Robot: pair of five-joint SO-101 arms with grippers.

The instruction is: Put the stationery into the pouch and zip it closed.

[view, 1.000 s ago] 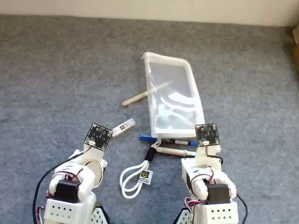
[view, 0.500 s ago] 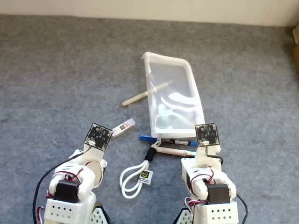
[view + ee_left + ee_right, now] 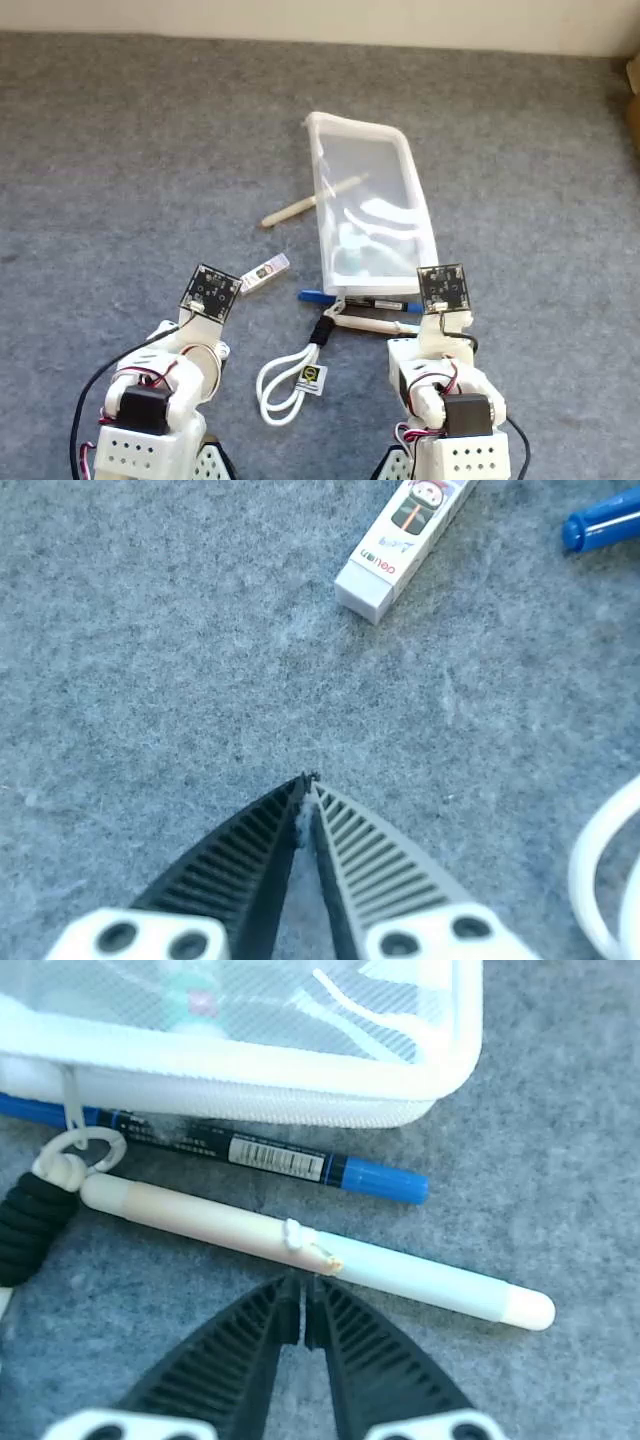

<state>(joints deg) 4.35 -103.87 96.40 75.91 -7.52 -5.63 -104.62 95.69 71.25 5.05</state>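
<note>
No change in the last second: both arms hold still and the stationery stays outside.

The white mesh pouch (image 3: 370, 195) lies in the middle of the grey carpet (image 3: 120, 150), and some items show through its mesh. Just beside its near edge lie a blue pen (image 3: 270, 1150) and a cream pen (image 3: 300, 1250). A second cream pen (image 3: 290, 211) lies at its side, and an eraser (image 3: 400, 540) and a white cable (image 3: 285, 385) are nearer the arms. The right gripper (image 3: 302, 1285) hangs empty just at the cream pen, its fingers pressed together. The left gripper (image 3: 305, 783) is also pressed together, over bare carpet near the eraser. The task has probably not advanced, because a gripper must open before any pick.
</note>
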